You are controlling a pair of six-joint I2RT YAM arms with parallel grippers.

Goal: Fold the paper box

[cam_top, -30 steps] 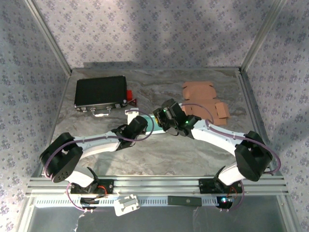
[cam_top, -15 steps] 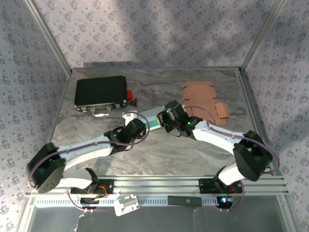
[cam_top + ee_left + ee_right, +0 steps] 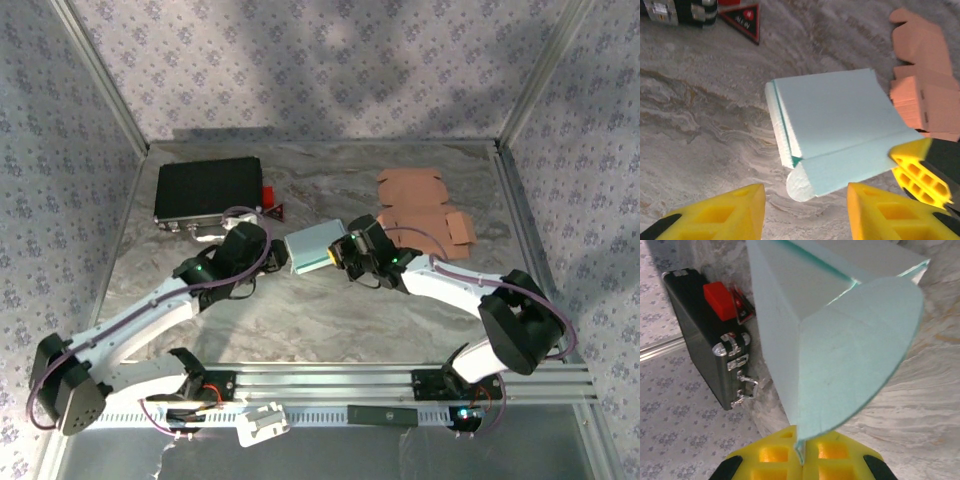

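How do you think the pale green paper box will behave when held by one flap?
Probably light: the right gripper holds the paper box by one thin flap. Likely floppy, since that flap curves. Its unclosed panels may swing.

Paper box (image 3: pixel 312 247): pale mint green, with a darker green line along the creases.
Table (image 3: pixel 330 315): grey-beige, marbled veining.
Case (image 3: pixel 208 190), at 10 o'clock on the table in the top view: black, with silver latches.
Block (image 3: pixel 267 194), at 3 o'clock of the case: red.
Triangular label (image 3: pixel 742 17): red and black.
Cardboard blanks (image 3: pixel 415 195), at 1 o'clock on the table: salmon brown.
Walls (image 3: pixel 330 60): pale grey-lilac, small repeating floral print.
Left gripper (image 3: pixel 805 192) and right gripper (image 3: pixel 799 452): yellow fingers, black behind.
Left arm (image 3: pixel 150 310) and right arm (image 3: pixel 455 282): white shells, black joints, purple cables.
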